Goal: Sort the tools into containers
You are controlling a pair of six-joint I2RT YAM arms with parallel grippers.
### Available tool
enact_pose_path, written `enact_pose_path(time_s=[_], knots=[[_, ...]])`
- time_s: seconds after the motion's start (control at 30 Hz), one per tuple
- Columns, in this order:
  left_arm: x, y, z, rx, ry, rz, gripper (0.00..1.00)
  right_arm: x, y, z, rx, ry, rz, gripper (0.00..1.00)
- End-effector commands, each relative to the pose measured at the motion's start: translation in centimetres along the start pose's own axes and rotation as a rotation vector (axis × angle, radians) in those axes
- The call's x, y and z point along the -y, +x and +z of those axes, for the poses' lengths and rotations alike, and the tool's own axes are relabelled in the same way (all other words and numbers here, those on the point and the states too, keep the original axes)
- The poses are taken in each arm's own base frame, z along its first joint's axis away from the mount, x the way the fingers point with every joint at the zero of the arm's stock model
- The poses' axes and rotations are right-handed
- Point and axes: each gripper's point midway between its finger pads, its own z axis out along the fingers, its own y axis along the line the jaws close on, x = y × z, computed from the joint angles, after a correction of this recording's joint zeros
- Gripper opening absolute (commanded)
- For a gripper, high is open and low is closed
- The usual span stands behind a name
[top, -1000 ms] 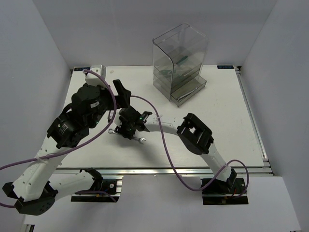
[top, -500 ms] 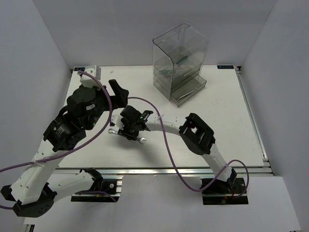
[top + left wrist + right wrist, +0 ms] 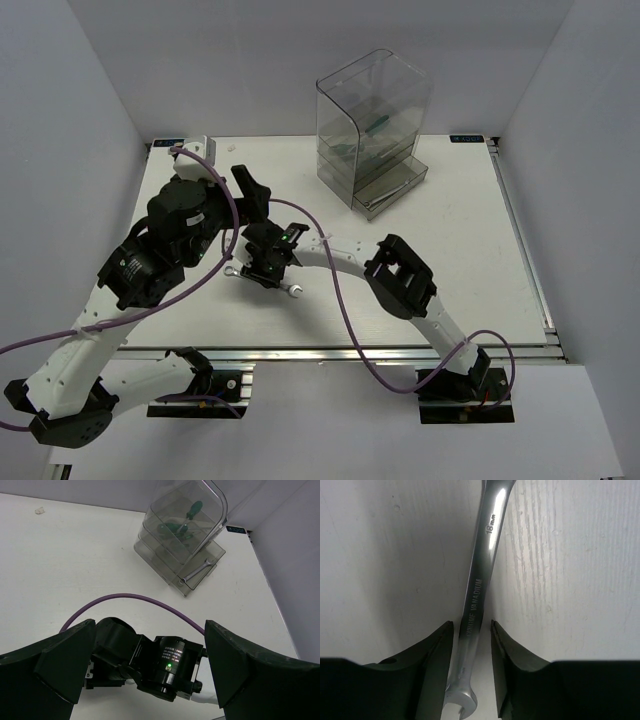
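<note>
Right pincer (image 3: 262, 271) is down at the counter (image 3: 450, 230), left of centre and nearer the near edge than the far one. It straddles a silver wrench (image 3: 480, 580) that lies flat on the surface. In the right wrist view the shaft, stamped chrome vanadium, runs between the two fingers (image 3: 440, 650). The gap is narrow, with a thin sliver of counter on each side, so the jaws look not yet closed on it. In the top view only the wrench's ends poke out from under the wrist.

Left pincer (image 3: 150, 630) hangs above the right wrist, spread wide, with nothing in it.

Drawer unit (image 3: 372, 110) stands toward the far edge, right of centre. Its bottom drawer (image 3: 212, 562) is pulled out, and a second wrench (image 3: 197, 571) is lying in it. Green-handled screwdrivers (image 3: 180, 527) show through an upper drawer.

Step in hand, as I read it: the grasp on the last loose wrench.

The next move calls for:
- closing squarely on the flat shaft
- lifting clear without the wrench swivelling
- carrying it toward the far right, to the open bottom drawer

The left arm hangs well clear of a short lift and can stay where it is.
</note>
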Motion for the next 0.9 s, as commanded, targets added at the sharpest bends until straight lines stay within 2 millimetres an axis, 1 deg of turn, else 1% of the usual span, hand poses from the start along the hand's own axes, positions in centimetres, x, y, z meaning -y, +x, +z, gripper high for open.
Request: enact_pose_path(time_s=[0.0, 0.07, 0.1, 0.17, 0.2, 0.23, 0.3, 0.4, 0.43, 0.5, 0.53, 0.6, 0.63, 0.7, 0.73, 0.77, 0.8, 0.87], knots=[[0.1, -0.8, -0.7, 0.025, 0.012, -0.019, 0.98, -1.9, 8.9, 3.5, -0.286, -0.066, 0.049, 0.39], [0.0, -0.7, -0.7, 0.023, 0.010, -0.018, 0.98, -1.9, 9.1, 3.5, -0.293, -0.062, 0.056, 0.35], [0.0, -0.7, -0.7, 0.025, 0.009, -0.018, 0.98, -2.0, 9.5, 3.6, -0.300, -0.063, 0.061, 0.26], [0.0, -0.6, -0.7, 0.023, 0.010, -0.018, 0.98, -2.2, 9.8, 3.4, -0.308, -0.064, 0.068, 0.16], [-0.1, -0.6, -0.8, 0.025, 0.009, -0.018, 0.98, -2.3, 10.0, 3.3, -0.310, -0.069, 0.077, 0.06], [0.0, -0.7, -0.7, 0.029, 0.011, -0.019, 0.98, -2.4, 10.2, 3.1, -0.311, -0.072, 0.084, 0.01], [0.0, -0.6, -0.7, 0.030, 0.013, -0.020, 0.98, -2.5, 10.2, 2.8, -0.304, -0.083, 0.103, 0.00], [0.1, -0.7, -0.6, 0.031, 0.015, -0.016, 0.98, -2.0, 9.5, 1.5, -0.261, -0.102, 0.162, 0.00], [0.1, -0.7, -0.5, 0.033, 0.016, -0.012, 0.98, -1.1, 8.8, 0.5, -0.229, -0.100, 0.190, 0.00], [0.2, -0.9, -0.5, 0.035, 0.017, -0.011, 0.98, -0.4, 7.9, -0.5, -0.183, -0.107, 0.229, 0.00], [0.2, -1.0, -0.5, 0.038, 0.017, -0.006, 0.98, 0.7, 7.2, -1.6, -0.151, -0.091, 0.256, 0.00], [0.3, -1.0, -0.4, 0.039, 0.018, 0.000, 0.98, 1.5, 6.8, -2.7, -0.111, -0.089, 0.282, 0.00], [0.3, -1.0, -0.3, 0.038, 0.021, 0.003, 0.98, 2.6, 6.4, -3.9, -0.080, -0.072, 0.301, 0.00], [0.5, -0.9, -0.1, 0.035, 0.027, 0.009, 0.98, 3.5, 6.2, -4.8, -0.049, -0.060, 0.313, 0.00], [0.6, -0.8, 0.0, 0.033, 0.029, 0.013, 0.98, 4.3, 5.9, -5.9, -0.021, -0.044, 0.322, 0.00], [0.7, -0.7, 0.1, 0.029, 0.034, 0.015, 0.98, 4.6, 5.8, -6.3, -0.009, -0.040, 0.324, 0.00], [0.8, -0.6, 0.3, 0.028, 0.036, 0.021, 0.98, 5.3, 5.6, -7.2, 0.011, -0.027, 0.332, 0.00], [1.1, -0.5, 0.6, 0.023, 0.044, 0.028, 0.98, 5.6, 5.6, -7.8, 0.026, -0.028, 0.354, 0.00]])
